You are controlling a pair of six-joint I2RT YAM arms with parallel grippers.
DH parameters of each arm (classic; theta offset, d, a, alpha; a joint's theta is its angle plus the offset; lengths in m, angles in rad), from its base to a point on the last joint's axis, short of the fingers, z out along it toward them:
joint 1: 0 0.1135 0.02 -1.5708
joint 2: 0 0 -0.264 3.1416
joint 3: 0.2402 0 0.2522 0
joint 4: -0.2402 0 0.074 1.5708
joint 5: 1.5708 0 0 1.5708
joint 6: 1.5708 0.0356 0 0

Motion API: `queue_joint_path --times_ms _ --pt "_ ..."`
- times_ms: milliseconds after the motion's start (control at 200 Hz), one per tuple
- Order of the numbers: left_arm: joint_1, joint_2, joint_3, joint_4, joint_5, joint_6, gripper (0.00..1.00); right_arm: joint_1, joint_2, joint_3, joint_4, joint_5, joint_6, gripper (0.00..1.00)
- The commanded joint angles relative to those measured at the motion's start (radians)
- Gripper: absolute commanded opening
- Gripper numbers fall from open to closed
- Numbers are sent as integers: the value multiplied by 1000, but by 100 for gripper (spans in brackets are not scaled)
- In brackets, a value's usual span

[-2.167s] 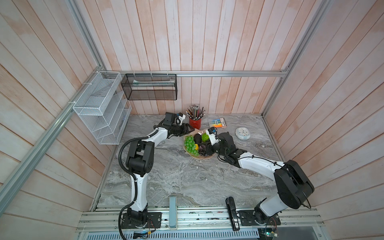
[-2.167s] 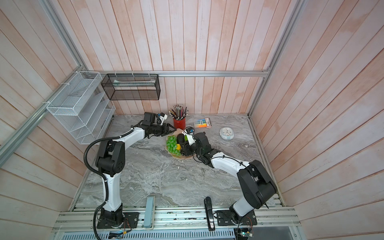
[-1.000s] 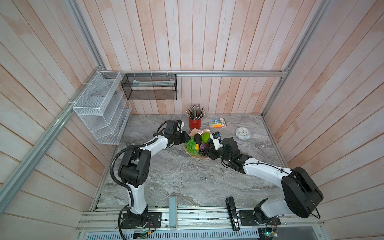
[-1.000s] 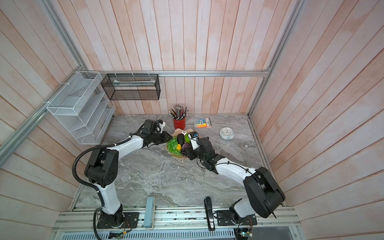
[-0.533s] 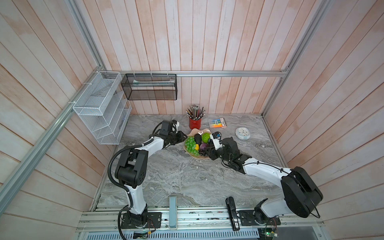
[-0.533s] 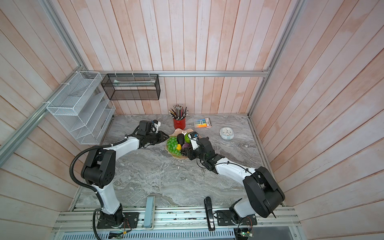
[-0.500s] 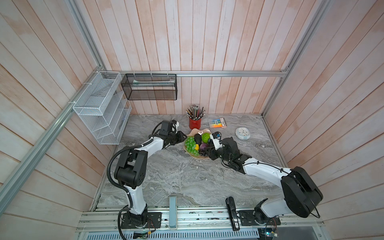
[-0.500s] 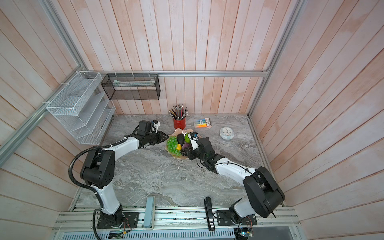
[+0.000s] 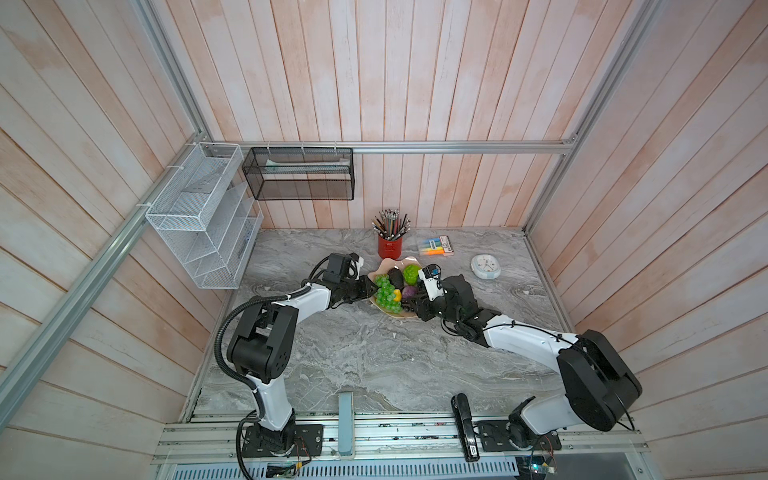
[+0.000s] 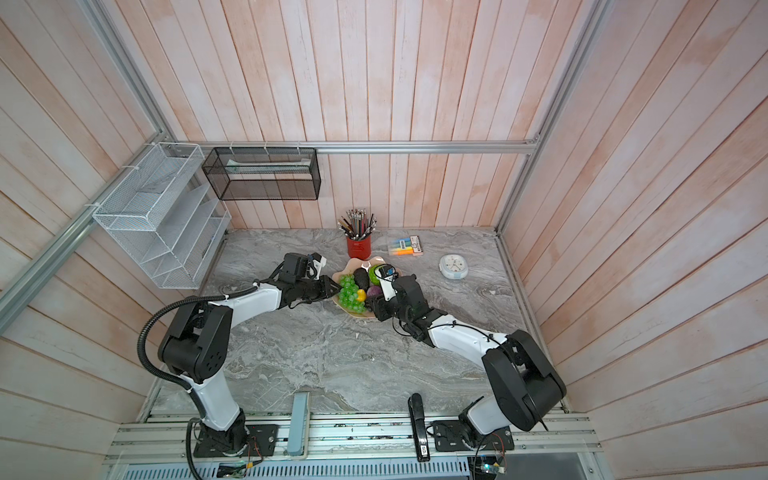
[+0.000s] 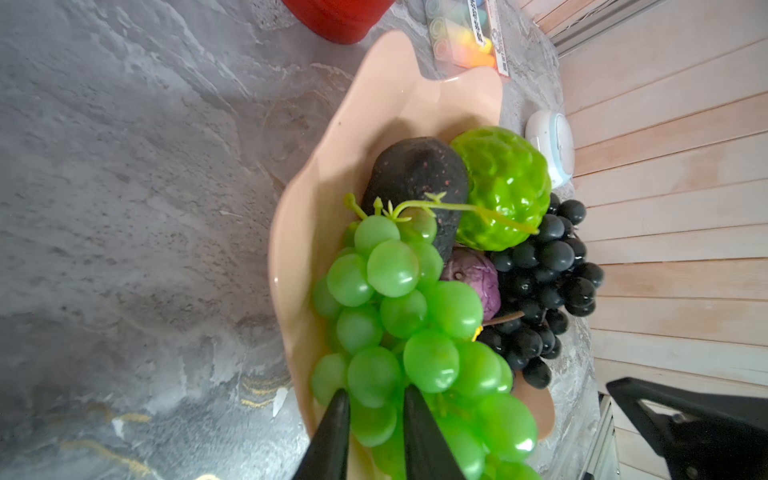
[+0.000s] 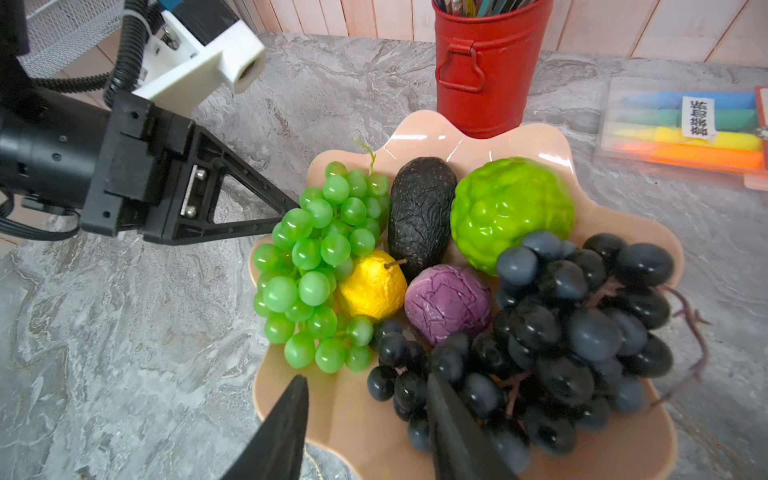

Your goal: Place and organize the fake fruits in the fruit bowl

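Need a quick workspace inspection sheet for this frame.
Surface: grey marble tabletop, no spills seen.
Job's things: all six fruits sit in the fruit bowl: green grape bunch, dark grape bunch with its stem poking over the rim, avocado, bumpy green ball, yellow fruit, purple ball.
Clutter: pencil cup, highlighter pack, clock.
Grippers: left tool pinches the green grape bunch; right tool is open at the dark bunch.
Cables: hose on the left arm, thin cable on the right; no snags seen.
Surroundings: white mesh rack, black mesh basket, plank walls.
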Motion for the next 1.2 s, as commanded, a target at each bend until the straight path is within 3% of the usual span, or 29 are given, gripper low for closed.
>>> queue_joint_path --times_ms 0,95,325,445,570,665,700,745,815,870,1025,1115,1195 --pt "1 -10 3 31 13 2 26 8 17 33 1 -12 5 48" --pt "3 -25 27 4 -5 22 31 8 26 49 -5 -10 -3 48" --pt "48 -93 53 -145 -34 83 58 2 -3 88 -39 24 -28 48" --pt "77 -208 0 -189 -58 115 78 -21 -63 95 -52 88 -48 49" --pt "88 -362 -29 -212 -154 145 92 -103 -115 111 -94 106 -49 63" --pt "91 -438 -53 -195 -278 165 94 -197 -146 120 -111 103 -33 69" --pt "96 -458 -62 -188 -330 175 94 -221 -164 120 -111 133 -39 77" --pt "112 -483 -83 -153 -372 197 94 -248 -188 122 -103 169 -62 88" --pt "162 -537 -155 -36 -402 215 98 -295 -217 110 -57 219 -137 98" --pt "213 -585 -245 102 -404 230 100 -345 -232 77 10 223 -194 98" --pt "287 -632 -467 411 -455 376 100 -516 -270 -55 163 78 -272 98" --pt "322 -601 -539 481 -491 422 100 -588 -241 -158 277 46 -236 98" --pt "341 -545 -631 634 -525 456 100 -604 -219 -214 320 99 -213 98"
